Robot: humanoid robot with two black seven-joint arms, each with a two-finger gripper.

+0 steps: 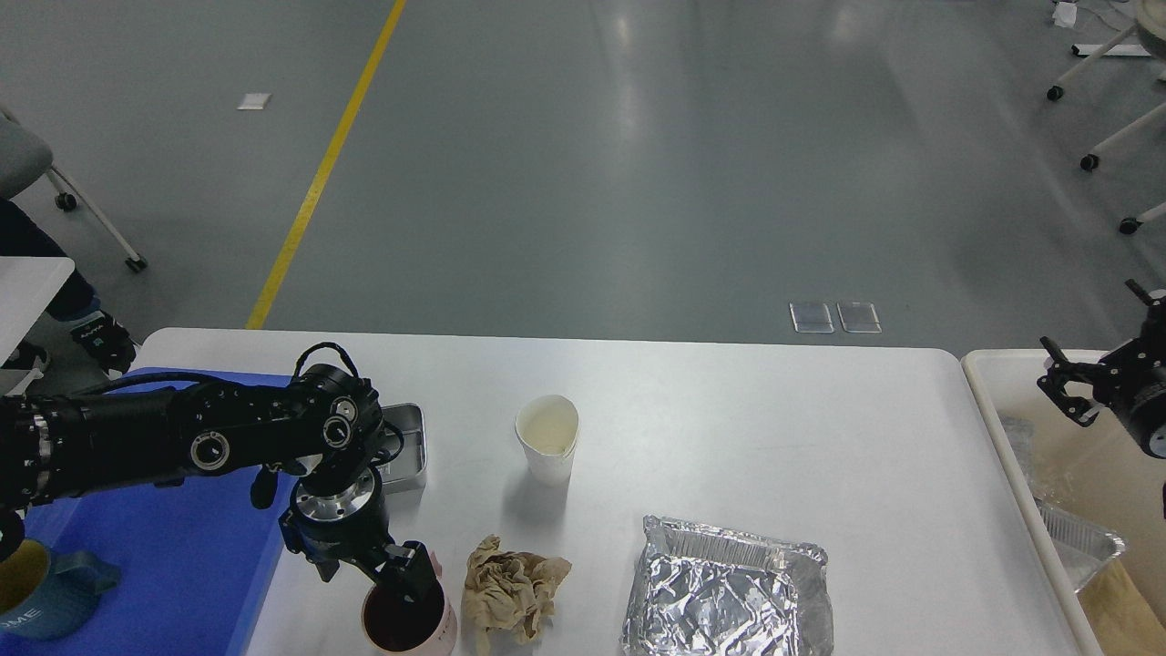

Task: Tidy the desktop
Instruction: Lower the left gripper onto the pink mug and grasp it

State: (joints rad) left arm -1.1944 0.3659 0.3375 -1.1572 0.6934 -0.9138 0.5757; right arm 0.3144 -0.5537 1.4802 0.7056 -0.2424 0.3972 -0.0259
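Observation:
The white desktop (774, 428) fills the lower part of the head view. On it stand a white paper cup (547, 437), a crumpled brown paper ball (510, 588), a crumpled foil tray (724, 592) and a pink cup with a dark inside (407, 624) at the front edge. My left gripper (403, 572) points down, its dark fingers at the pink cup's far rim; I cannot tell them apart. My right gripper (1059, 383) hangs open and empty above the cream bin (988, 401) at the right.
A blue tray (182, 547) lies at the left with a blue mug (46, 592) on it. A small metal tin (407, 446) sits by the tray, behind my left wrist. The bin holds a foil container (1084, 542). Chair legs stand on the grey floor beyond.

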